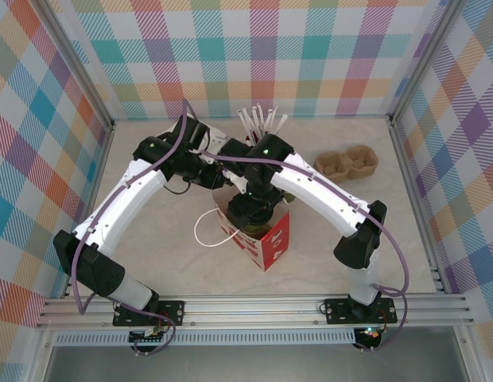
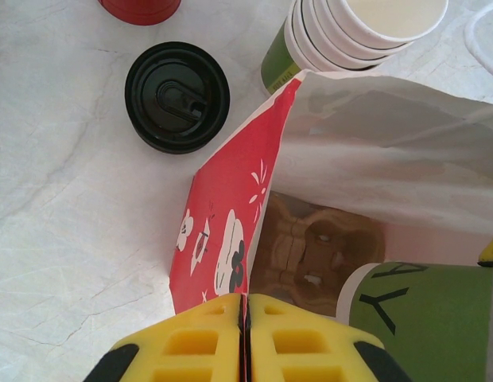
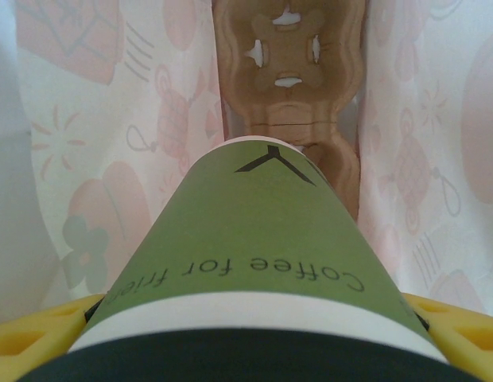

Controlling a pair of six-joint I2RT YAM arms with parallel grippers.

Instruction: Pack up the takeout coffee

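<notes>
Right up against the right wrist cam is the coffee cup (image 3: pixel 254 239): green paper sides, black lid (image 3: pixel 246 362) at the near end. The right claw (image 3: pixel 250 338) has it clamped from both sides just under that lid, jaws spread wide around it. The cup hangs inside the mouth of the paper bag (image 2: pixel 230 223), base pointing at the pulp carrier (image 3: pixel 290 72) on the bag's floor. My guess on handling is a thin paper wall that's pretty light, and it'd dent fast if squeezed mid-body. Can't tell if there's liquid in it. The band under the rim looks like the stiffest spot, so that's where I'd hold it. The lid is probably just pressed on and could pop. What's in the way is mostly the bag itself, with floppy walls close on both sides. The left claw (image 2: pixel 245 322) is pinched tight on the red edge, holding the mouth open. The carrier's sockets also need lining up. Out on the bench (image 2: pixel 64 239) there's a loose lid (image 2: pixel 176 97), a stack of cups (image 2: pixel 342 40) touching the bag, a red cup of sticks (image 1: pixel 258 127) behind it, and a spare carrier (image 1: pixel 347 163) well off to the right, none of it blocking anything.
</notes>
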